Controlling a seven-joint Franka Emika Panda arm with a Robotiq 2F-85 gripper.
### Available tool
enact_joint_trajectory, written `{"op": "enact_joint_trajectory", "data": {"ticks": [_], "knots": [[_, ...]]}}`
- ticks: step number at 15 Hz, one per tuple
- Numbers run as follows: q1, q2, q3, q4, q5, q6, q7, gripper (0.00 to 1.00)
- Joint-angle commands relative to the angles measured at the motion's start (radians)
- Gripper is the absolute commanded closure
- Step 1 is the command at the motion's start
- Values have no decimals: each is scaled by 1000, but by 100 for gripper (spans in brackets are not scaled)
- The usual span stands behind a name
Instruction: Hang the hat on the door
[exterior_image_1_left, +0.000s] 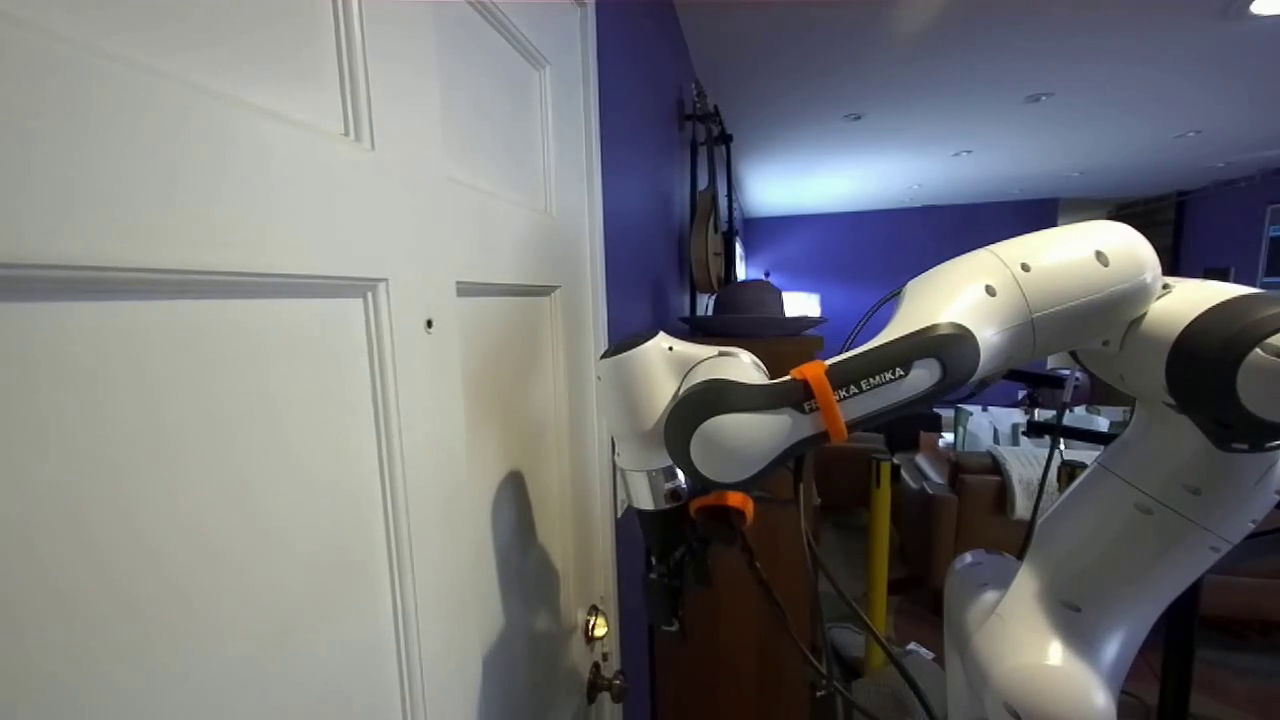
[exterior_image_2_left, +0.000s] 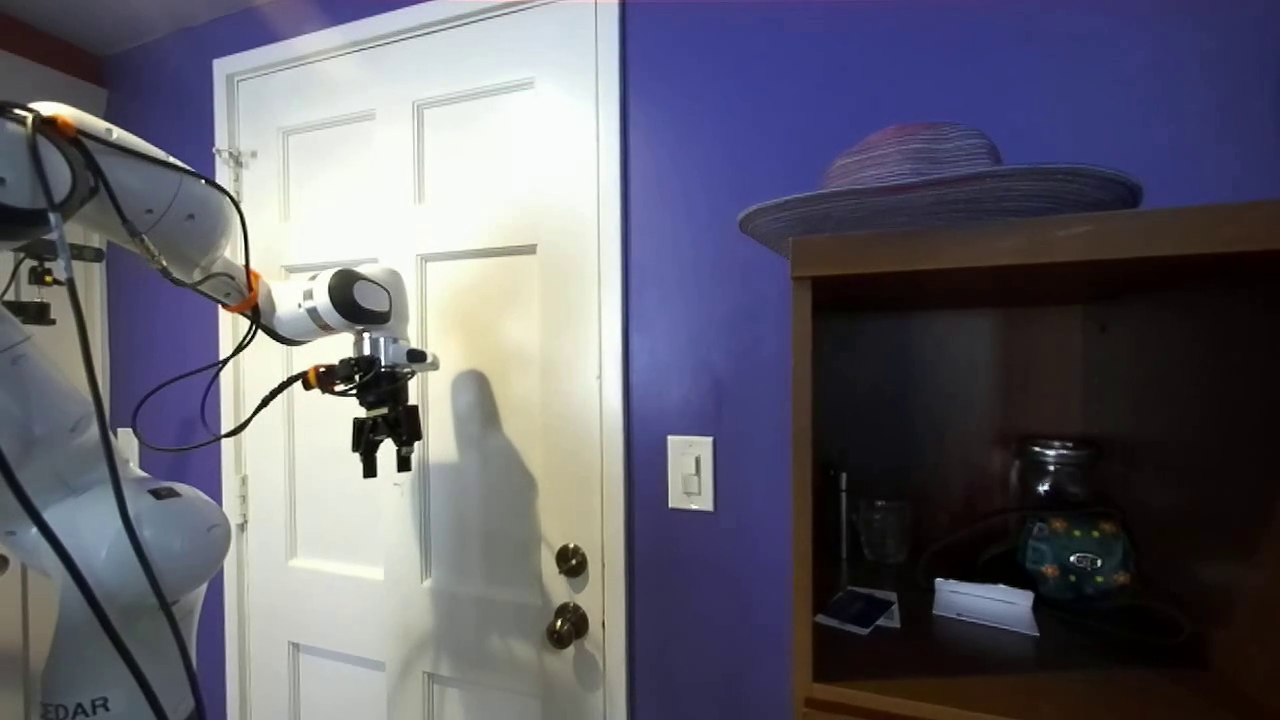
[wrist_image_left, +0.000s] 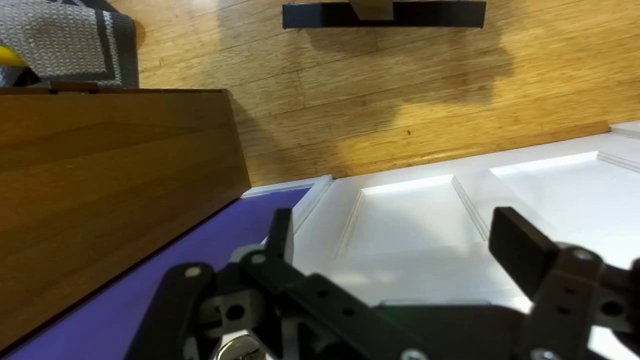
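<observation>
Hat (exterior_image_2_left: 915, 165), striped and wide-brimmed, rests on the wooden cabinet (exterior_image_2_left: 1030, 241), purple wall (exterior_image_2_left: 720, 250) behind; gripper (exterior_image_2_left: 387, 466) hangs, jaws apart, near white panelled door (exterior_image_2_left: 490, 300)

The gripper (exterior_image_2_left: 387, 468) hangs before the door (exterior_image_2_left: 568, 330), fingers apart, the gap between them free. From the door's right edge across to the cabinet (exterior_image_2_left: 1000, 238), an exterior view shows open room along the wall (exterior_image_2_left: 700, 300); low by that edge a knob (exterior_image_2_left: 567, 625) and a lock (exterior_image_2_left: 570, 560) stick out. The hat (exterior_image_2_left: 915, 165) lies on the cabinet, its brim reaching past the top left corner, with free air under that overhang and above the crown. Farther in, the cabinet top blocks the brim from below. A cable (exterior_image_2_left: 270, 404) loops beside the arm (exterior_image_2_left: 160, 190).
</observation>
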Motion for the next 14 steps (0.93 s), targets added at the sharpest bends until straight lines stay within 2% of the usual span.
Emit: {"op": "enact_joint_trajectory", "data": {"ticks": [1, 3, 5, 8, 11, 12, 13, 14], "knots": [[3, 1, -2, 2, -1, -2, 1, 0], [-20, -35, -5, 8, -52, -1, 9, 0], [-58, -95, -38, 6, -119, -4, 1, 0], [-139, -197, -102, 27, -236, -15, -12, 0], [-221, -256, -175, 59, -341, 42, -26, 0], [-248, -258, -192, 82, -355, 57, -8, 0], [-217, -232, -166, 67, -312, 25, -18, 0], [-240, -249, -184, 77, -324, 37, -20, 0]]}}
